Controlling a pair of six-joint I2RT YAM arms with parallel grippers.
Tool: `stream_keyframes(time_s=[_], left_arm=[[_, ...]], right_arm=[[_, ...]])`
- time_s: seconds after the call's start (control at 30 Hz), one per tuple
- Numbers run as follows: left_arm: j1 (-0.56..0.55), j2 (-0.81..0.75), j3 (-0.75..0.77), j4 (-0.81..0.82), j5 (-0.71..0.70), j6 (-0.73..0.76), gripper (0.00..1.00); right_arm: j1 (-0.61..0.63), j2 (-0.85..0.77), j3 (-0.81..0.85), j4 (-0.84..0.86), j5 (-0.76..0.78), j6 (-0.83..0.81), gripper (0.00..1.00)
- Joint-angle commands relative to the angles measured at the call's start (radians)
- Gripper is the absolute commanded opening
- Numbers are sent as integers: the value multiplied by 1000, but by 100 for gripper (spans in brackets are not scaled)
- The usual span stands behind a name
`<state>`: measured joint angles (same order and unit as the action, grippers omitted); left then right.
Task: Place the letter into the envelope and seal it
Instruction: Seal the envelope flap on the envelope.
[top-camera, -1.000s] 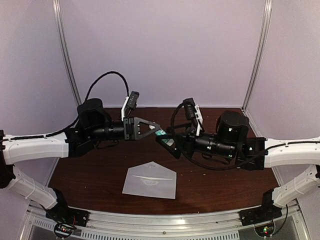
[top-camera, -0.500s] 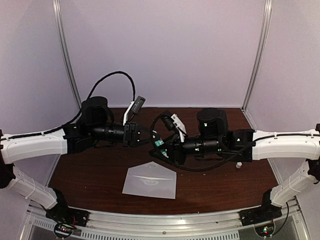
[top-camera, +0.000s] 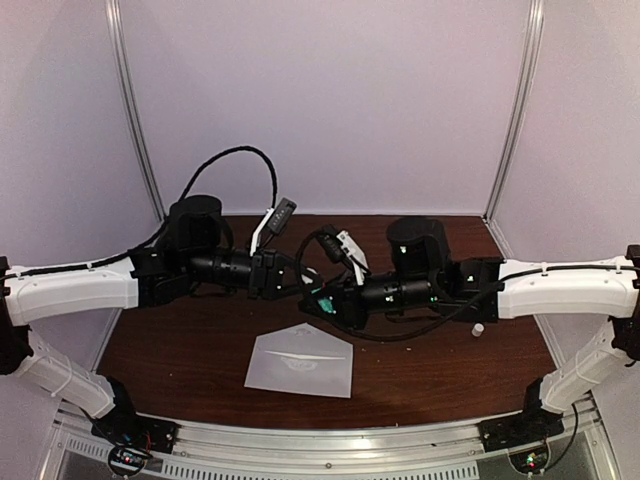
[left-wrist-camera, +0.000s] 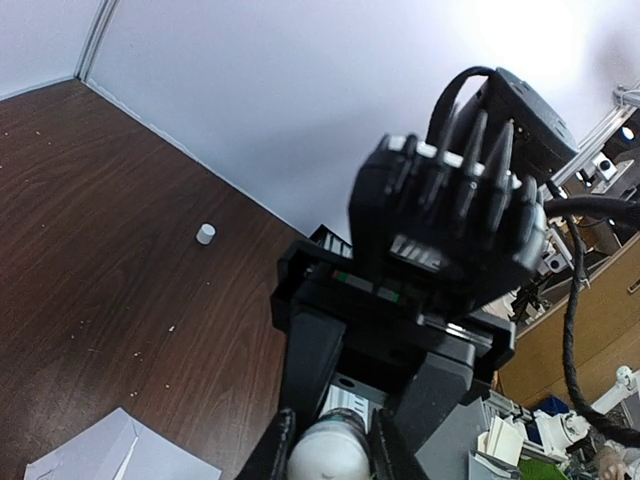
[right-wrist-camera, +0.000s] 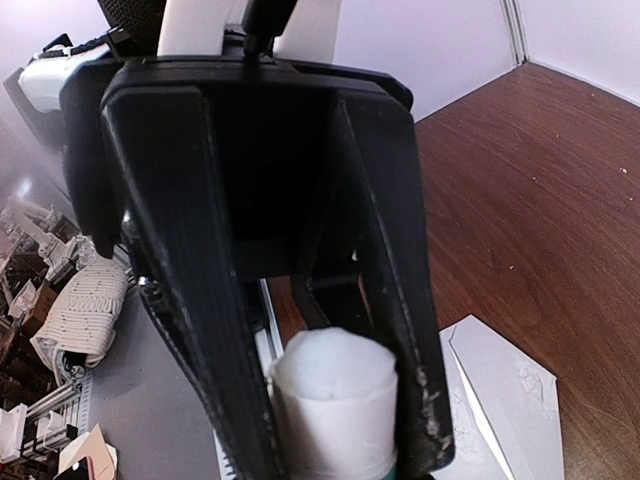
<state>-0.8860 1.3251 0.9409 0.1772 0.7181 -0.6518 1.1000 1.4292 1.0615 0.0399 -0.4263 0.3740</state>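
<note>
While the left gripper (left-wrist-camera: 328, 445) and right gripper (right-wrist-camera: 335, 420) both clamp one white tube (right-wrist-camera: 330, 380), probably glue, above the table (top-camera: 180, 350), a mistimed release could drop it onto the envelope (top-camera: 300, 362) lying below at the near middle; I cannot see the letter.

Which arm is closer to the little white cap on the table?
Right. The right arm passes just beside the white cap; the left arm is far off across the table.
</note>
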Motion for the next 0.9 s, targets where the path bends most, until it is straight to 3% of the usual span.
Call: stream_keyframes(time_s=[0.0, 0.1, 0.2, 0.37, 0.53, 0.87], left_arm=[[-7, -16, 37, -24, -55, 47, 34], [-5, -31, 39, -68, -113, 71, 62], [38, -52, 19, -86, -114, 79, 73], [150, -55, -53, -80, -107, 73, 76], [226, 52, -101, -34, -94, 71, 77], [245, 389, 63, -130, -29, 144, 77]], right_arm=[[0, -27, -10, 46, 58, 15, 10], [-5, -59, -53, 79, 102, 32, 7], [-21, -77, -100, 109, 116, 51, 5], [-69, -85, -193, 182, 121, 96, 5], [-127, -87, -272, 255, 99, 135, 5], [-164, -96, -321, 281, 79, 157, 4]])
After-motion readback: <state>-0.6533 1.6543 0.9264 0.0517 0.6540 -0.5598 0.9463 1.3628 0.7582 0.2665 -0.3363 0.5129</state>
